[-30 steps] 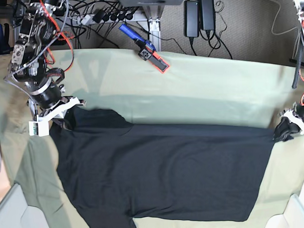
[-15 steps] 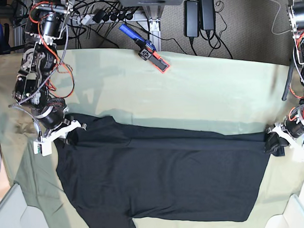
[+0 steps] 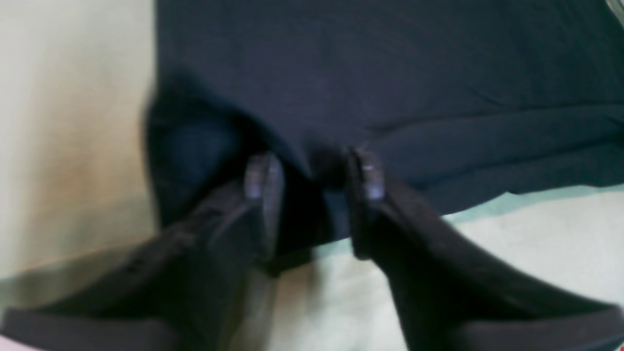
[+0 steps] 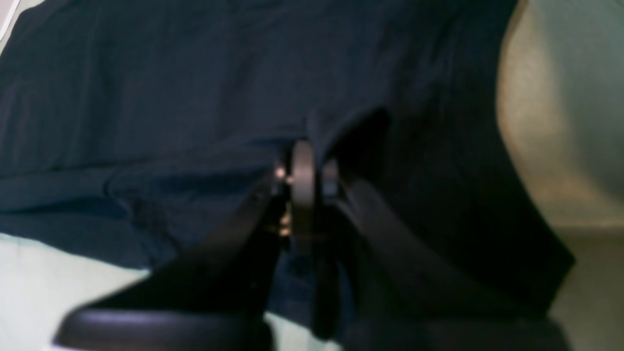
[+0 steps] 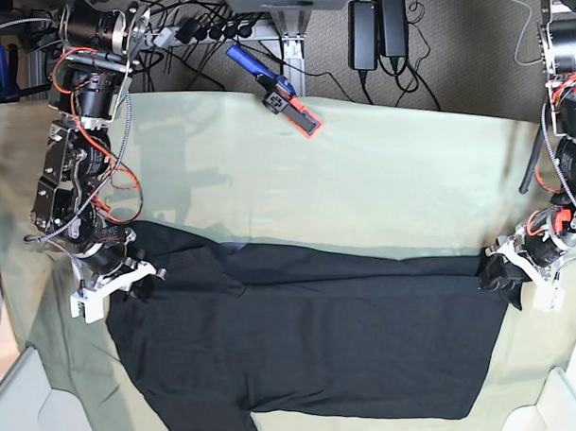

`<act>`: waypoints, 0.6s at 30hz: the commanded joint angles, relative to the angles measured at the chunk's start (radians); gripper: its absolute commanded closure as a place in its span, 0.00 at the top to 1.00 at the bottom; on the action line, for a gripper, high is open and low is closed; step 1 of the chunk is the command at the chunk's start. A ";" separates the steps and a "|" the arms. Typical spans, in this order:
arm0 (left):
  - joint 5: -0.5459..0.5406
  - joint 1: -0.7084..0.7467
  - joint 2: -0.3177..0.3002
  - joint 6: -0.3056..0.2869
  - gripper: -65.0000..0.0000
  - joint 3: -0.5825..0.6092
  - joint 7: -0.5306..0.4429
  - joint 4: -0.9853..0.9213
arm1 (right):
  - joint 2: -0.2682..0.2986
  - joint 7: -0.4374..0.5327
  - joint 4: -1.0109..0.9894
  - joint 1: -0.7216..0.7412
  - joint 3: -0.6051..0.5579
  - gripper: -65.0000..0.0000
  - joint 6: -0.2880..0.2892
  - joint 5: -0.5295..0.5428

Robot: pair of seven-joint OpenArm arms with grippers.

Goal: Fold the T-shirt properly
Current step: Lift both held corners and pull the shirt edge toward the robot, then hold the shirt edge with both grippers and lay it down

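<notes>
The black T-shirt (image 5: 312, 347) lies spread on the pale green table cloth (image 5: 362, 175), plain side up, with its far edge folded over toward the front as a long band. My right gripper (image 5: 129, 276) is at the shirt's left end, shut on a pinch of the black fabric (image 4: 304, 170). At the shirt's right end, my left gripper (image 5: 500, 270) sits low over the corner. In the left wrist view its jaws (image 3: 314, 178) stand apart, with the dark cloth (image 3: 390, 73) lying slack between and beyond them.
A blue and orange tool (image 5: 279, 93) lies at the back of the table cloth. Power adapters (image 5: 376, 28) and cables hang behind the table. Pale bin corners (image 5: 30, 414) show at the front left and front right.
Both arms came forward and down, carrying the shirt's far edge toward the front and laying it over. The left gripper's jaws have parted from the fabric.
</notes>
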 commanded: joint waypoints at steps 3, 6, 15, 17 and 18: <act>-0.010 -0.027 -0.017 -0.012 0.46 -0.003 -0.029 0.013 | 0.010 0.031 -0.002 0.031 0.002 0.00 0.060 0.004; -0.005 -0.027 -0.017 -0.012 0.51 -0.003 -0.028 0.013 | 0.011 0.030 -0.013 0.028 0.002 0.06 0.060 0.003; 0.024 -0.027 -0.025 0.011 0.60 -0.023 -0.013 0.013 | 0.011 0.033 0.007 0.028 0.006 0.64 0.059 0.002; 0.024 -0.027 -0.027 0.024 0.60 -0.061 0.028 0.013 | 0.011 0.015 0.037 0.028 0.020 0.64 0.059 0.004; 0.012 -0.027 -0.028 0.024 0.60 -0.087 0.059 0.013 | 0.011 -0.002 0.056 0.028 0.033 0.64 0.059 0.005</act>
